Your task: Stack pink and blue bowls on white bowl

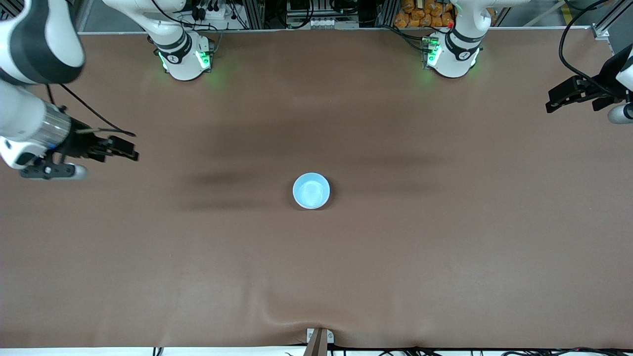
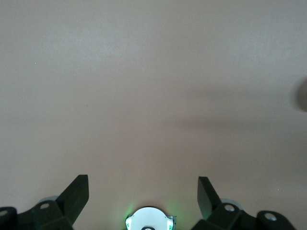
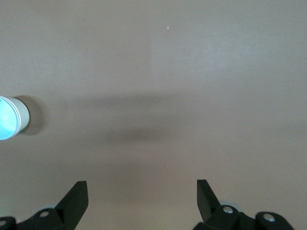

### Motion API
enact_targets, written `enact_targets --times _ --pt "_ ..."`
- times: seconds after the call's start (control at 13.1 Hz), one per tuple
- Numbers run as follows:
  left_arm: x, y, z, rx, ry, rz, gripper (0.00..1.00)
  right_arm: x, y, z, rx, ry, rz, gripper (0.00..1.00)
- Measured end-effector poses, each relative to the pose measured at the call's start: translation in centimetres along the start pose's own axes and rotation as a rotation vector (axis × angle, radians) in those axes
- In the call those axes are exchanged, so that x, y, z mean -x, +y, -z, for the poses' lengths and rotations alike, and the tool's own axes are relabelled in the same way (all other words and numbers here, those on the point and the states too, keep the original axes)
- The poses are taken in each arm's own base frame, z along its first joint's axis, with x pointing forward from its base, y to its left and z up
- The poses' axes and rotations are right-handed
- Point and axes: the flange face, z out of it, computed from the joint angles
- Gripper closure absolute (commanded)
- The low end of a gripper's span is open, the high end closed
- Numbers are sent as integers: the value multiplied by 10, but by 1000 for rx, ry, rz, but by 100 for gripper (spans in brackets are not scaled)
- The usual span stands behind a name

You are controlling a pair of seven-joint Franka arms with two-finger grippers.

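Note:
A light sky blue bowl [image 1: 311, 191] sits upright in the middle of the table. It also shows at the edge of the right wrist view [image 3: 5, 119], where pale stacked rims [image 3: 22, 115] show under its rim. I cannot tell pink from white there, and no separate pink or white bowl is in view. My right gripper [image 1: 131, 151] is open and empty, held over the table toward the right arm's end, well apart from the bowl. In its own view [image 3: 142, 191] only bare table lies between the fingers. My left gripper [image 1: 551, 104] is open and empty over the left arm's end [image 2: 144, 191].
The brown table cover [image 1: 316, 277] has a wrinkle at the middle of the edge nearest the front camera, by a small clamp [image 1: 319, 338]. The arm bases [image 1: 185, 57] [image 1: 452, 54] stand along the edge farthest from the front camera. The left arm's base [image 2: 148, 221] shows in the left wrist view.

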Motion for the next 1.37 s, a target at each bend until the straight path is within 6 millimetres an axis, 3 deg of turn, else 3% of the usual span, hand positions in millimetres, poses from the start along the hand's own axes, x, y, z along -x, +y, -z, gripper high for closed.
enact_targets --times 0.31,0.46,0.76,0.99,1.37 --pt "0 0 0 0 0 0 0 16 -4 67 82 -15 24 0" --pt "0 0 0 0 0 0 0 20 -2 85 86 -12 19 0" --pt "0 0 0 0 0 0 0 24 3 104 88 -4 9 0" --pt "0 1 0 0 0 -2 0 24 8 106 90 -1 0 0" --pt "0 1 0 0 0 -2 0 21 35 106 89 5 -52 0"
